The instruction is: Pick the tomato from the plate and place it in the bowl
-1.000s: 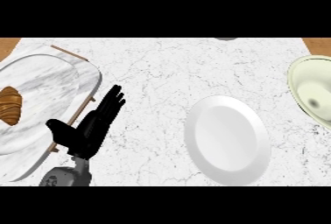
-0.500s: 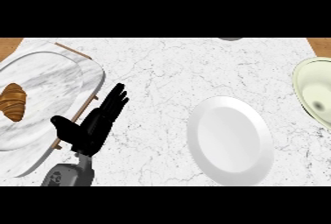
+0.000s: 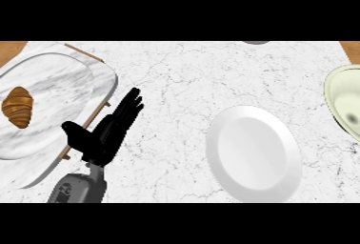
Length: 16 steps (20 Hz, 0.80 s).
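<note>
While the white plate (image 3: 253,151) lies bare on the marble surface (image 3: 197,76), no tomato shows in the head view. At the right edge sits the pale bowl (image 3: 345,102), partly cut off, well apart from the plate. Lower left, the left hand (image 3: 105,131) rests with straight, spread fingers, holding nothing, beside a marble tray (image 3: 60,95) carrying a croissant (image 3: 17,106). Bare surface separates hand and plate.

I am looking through a single head camera, which is pointing steeply down at the marble counter (image 3: 183,81) from above. It is framing the counter closely: the white plate (image 3: 253,152) is sitting right of center, the left hand (image 3: 105,131) is entering from the lower edge, and no second view is overlapping.
</note>
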Motion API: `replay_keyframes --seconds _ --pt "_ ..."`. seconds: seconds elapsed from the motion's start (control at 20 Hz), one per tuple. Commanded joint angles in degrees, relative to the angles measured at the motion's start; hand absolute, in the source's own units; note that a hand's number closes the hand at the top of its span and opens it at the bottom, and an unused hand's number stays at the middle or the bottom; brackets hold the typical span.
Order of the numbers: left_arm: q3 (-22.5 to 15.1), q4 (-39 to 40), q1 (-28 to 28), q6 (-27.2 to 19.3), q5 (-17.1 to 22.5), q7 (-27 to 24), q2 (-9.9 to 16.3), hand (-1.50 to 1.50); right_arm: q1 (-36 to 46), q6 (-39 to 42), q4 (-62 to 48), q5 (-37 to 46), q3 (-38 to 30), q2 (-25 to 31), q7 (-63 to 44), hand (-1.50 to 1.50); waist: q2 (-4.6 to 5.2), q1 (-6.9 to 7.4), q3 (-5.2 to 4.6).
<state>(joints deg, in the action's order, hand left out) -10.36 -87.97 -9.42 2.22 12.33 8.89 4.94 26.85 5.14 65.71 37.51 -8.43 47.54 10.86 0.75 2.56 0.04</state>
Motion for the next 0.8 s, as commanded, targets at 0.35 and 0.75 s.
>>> replay_keyframes --seconds 0.35,0.75 --pt "0.1 -0.4 2.7 -0.1 -1.0 -2.1 -0.7 0.00 14.1 -1.2 -32.4 1.3 -1.6 -5.1 9.3 -1.50 -0.08 -0.38 0.08" --pt "1.7 -1.7 1.7 -0.2 0.3 0.2 0.1 0.00 16.7 3.5 -34.0 -19.3 -19.4 -8.8 18.2 -1.50 -0.81 -2.51 0.24"
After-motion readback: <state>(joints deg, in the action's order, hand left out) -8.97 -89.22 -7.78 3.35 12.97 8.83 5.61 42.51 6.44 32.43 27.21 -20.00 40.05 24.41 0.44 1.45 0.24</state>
